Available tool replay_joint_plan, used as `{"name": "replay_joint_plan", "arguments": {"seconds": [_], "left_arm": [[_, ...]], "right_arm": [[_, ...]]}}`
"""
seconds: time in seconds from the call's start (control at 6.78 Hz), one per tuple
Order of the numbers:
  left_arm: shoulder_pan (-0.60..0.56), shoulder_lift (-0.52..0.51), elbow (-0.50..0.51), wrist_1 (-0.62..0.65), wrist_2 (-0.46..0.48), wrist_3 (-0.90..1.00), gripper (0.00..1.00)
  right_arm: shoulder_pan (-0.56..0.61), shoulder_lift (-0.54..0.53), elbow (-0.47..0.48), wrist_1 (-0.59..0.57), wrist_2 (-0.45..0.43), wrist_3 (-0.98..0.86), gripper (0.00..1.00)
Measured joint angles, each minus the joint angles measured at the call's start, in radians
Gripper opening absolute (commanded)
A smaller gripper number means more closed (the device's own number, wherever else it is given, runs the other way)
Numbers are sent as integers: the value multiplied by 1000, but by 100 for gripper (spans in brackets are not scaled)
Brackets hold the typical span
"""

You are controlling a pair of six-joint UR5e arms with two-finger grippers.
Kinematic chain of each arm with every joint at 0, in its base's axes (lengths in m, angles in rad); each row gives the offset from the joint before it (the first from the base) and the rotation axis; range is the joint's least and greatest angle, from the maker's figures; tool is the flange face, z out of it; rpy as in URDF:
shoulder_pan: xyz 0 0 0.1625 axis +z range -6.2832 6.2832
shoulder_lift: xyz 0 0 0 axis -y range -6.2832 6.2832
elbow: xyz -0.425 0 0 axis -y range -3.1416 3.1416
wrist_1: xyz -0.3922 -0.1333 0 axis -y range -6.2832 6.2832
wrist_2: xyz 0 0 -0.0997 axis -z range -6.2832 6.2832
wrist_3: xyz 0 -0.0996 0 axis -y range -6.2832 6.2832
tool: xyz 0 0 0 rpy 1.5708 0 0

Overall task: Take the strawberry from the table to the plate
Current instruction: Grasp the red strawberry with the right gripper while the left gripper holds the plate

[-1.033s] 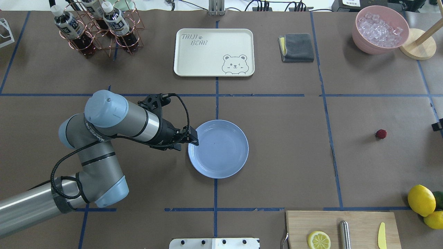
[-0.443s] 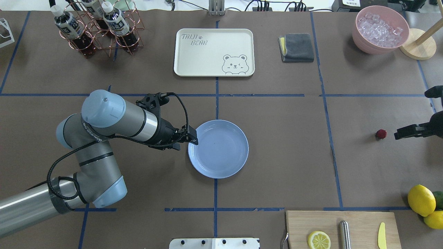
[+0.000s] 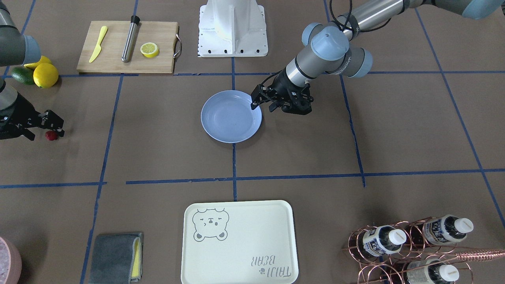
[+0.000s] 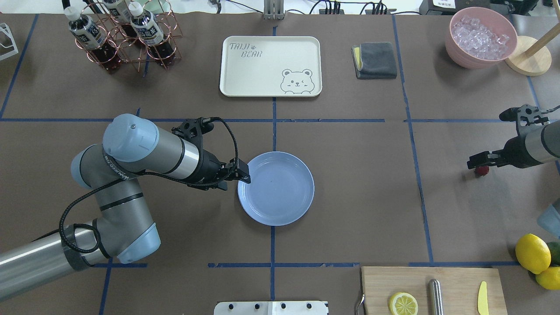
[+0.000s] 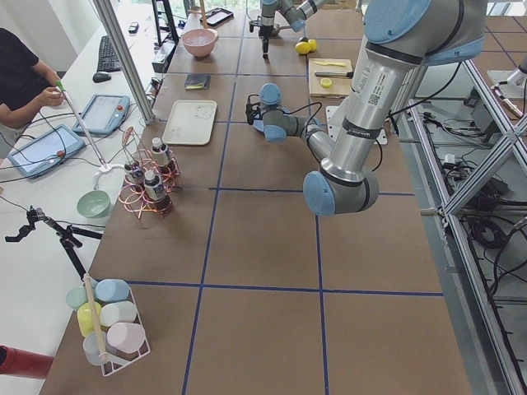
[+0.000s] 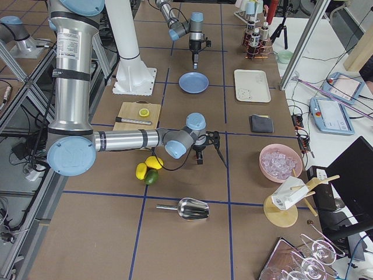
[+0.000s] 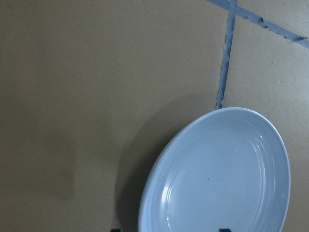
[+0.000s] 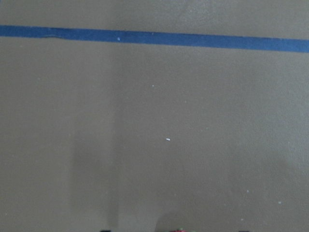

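The strawberry (image 4: 482, 171) is a tiny dark-red berry lying on the brown table (image 4: 350, 183) at the right, also seen in the front-facing view (image 3: 51, 135). My right gripper (image 4: 479, 164) hangs directly over it, open, with the fingers on either side; in the right wrist view only the strawberry's top (image 8: 178, 230) peeks in at the bottom edge. The light-blue plate (image 4: 276, 188) sits at the table's middle with nothing on it. My left gripper (image 4: 243, 176) hovers open at the plate's left rim and holds nothing.
A cream bear tray (image 4: 270, 65), a grey cloth (image 4: 375, 60) and a pink bowl of ice (image 4: 480, 37) stand at the back. Lemons (image 4: 532, 253) and a cutting board (image 4: 433, 288) lie at the front right, and a bottle rack (image 4: 127, 39) at the back left.
My right arm has come in from the right edge and moved left until its gripper is over the strawberry. The left arm has barely shifted.
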Motion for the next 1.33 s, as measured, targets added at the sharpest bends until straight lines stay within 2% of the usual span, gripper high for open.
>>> {"name": "replay_joint_plan", "arguments": {"seconds": [0.44, 0.59, 0.74, 0.89, 1.03, 1.33], "left_arm": [[0, 0, 0, -1, 1, 0, 74], [0, 0, -1, -1, 1, 0, 74], [0, 1, 0, -1, 1, 0, 74], [0, 1, 0, -1, 2, 0, 74], [-1, 1, 0, -1, 2, 0, 75], [-1, 2, -1, -1, 2, 0, 75]], "right_arm": [[-2, -11, -3, 10, -1, 10, 85], [-6, -12, -2, 10, 0, 11, 81], [-12, -12, -2, 10, 1, 12, 47], [-16, -13, -3, 9, 3, 13, 22], [-17, -13, -3, 9, 6, 13, 0], [-16, -15, 5, 8, 8, 12, 0]]}}
